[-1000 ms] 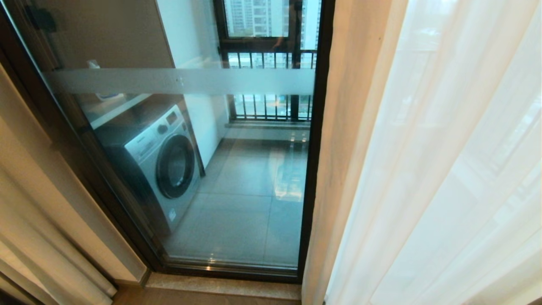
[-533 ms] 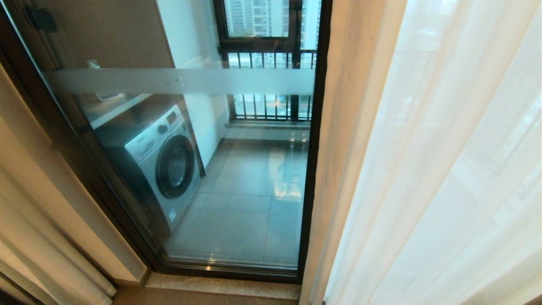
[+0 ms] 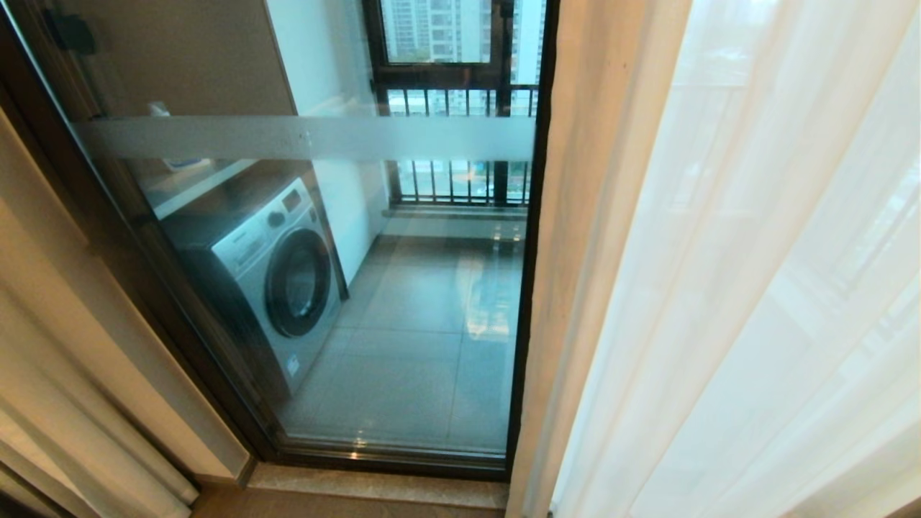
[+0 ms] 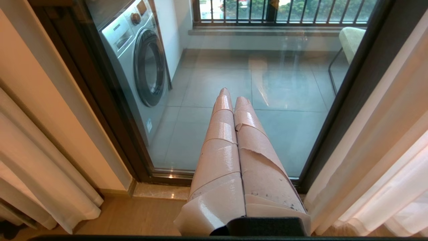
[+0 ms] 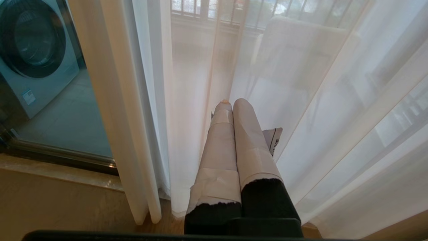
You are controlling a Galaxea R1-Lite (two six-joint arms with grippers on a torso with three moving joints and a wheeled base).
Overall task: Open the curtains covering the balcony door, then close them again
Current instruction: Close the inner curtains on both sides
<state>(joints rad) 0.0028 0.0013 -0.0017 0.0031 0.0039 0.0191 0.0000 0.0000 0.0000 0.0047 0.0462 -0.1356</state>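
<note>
Curtains (image 3: pixel 734 288) at three o'clock could slip off the closed, empty right hand (image 5: pixel 232 103), leaving the balcony door (image 3: pixel 345 288) uncovered.

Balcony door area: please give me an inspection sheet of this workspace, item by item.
Surface: wood floor, stone threshold.
Job's things: sheer white curtains cover the right side; balcony door glass on the left is uncovered.
Clutter: nothing seen.
Grippers: left gripper shut, empty, facing the glass; right gripper shut, against the curtain, no fabric seen between its fingers.
Cables: nothing seen.
Surroundings: washing machine, railing window, chair on the balcony.
</note>
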